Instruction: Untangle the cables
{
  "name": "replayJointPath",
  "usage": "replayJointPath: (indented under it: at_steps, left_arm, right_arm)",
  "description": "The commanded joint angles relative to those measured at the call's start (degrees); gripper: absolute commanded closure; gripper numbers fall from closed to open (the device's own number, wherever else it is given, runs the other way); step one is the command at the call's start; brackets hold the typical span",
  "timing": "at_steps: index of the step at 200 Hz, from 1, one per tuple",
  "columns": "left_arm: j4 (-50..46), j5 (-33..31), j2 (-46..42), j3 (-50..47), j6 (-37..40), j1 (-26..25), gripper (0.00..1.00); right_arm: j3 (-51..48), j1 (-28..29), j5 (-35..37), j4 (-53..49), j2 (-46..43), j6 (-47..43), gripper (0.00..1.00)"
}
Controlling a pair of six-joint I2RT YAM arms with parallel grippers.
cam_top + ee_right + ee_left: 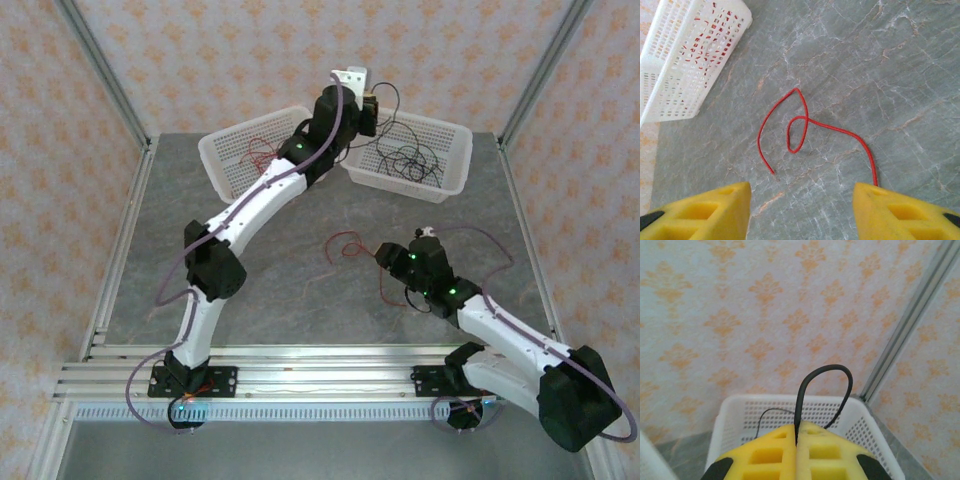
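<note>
A: Where are the cables?

B: A black cable (801, 390) is pinched in the left gripper (796, 432), pads pressed together, raised over a white perforated plastic basket (740, 412). A red cable (792, 135) lies on the grey, stone-veined table (890, 75), curled into one loop, below the right gripper (800, 200), whose yellow foam fingers (715, 210) are spread.

A: How will it handle?

B: Light, limp, thin, probably slippery. I'd pinch the red one on a straight run beside the loop, not at the crossing.
</note>
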Motion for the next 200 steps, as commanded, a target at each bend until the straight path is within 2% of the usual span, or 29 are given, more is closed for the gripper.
replayJointPath:
  at_steps: [1,66,151,160,200]
  left_arm:
    - [7.9,4.5,5.8,3.0,1.2,1.2,1.0]
    - [16.7,7.7,18.1,4.1,-1.6,1.6,1.0]
    - [14.3,3.8,24.7,5.4,0.0,1.5,1.0]
    - [13.5,3.6,25.2,6.4,0.4,1.5,0.96]
    - [12.6,3.0,25.4,8.0,1.1,1.5,0.63]
  right_arm:
    - [-1.1,0.3,0.4,-1.8,-1.0,0.1,0.45]
    - [-1.6,0.3,0.6,-3.0,-1.5,0.4,0.45]
    - [-2.0,0.3,1.2,-4.1,-2.5,1.4,0.45]
    - [-1.9,0.2,1.3,-4.2,-2.5,1.4,0.45]
    - [-1.3,0.3,1.7,-5.1,-2.6,1.4,0.45]
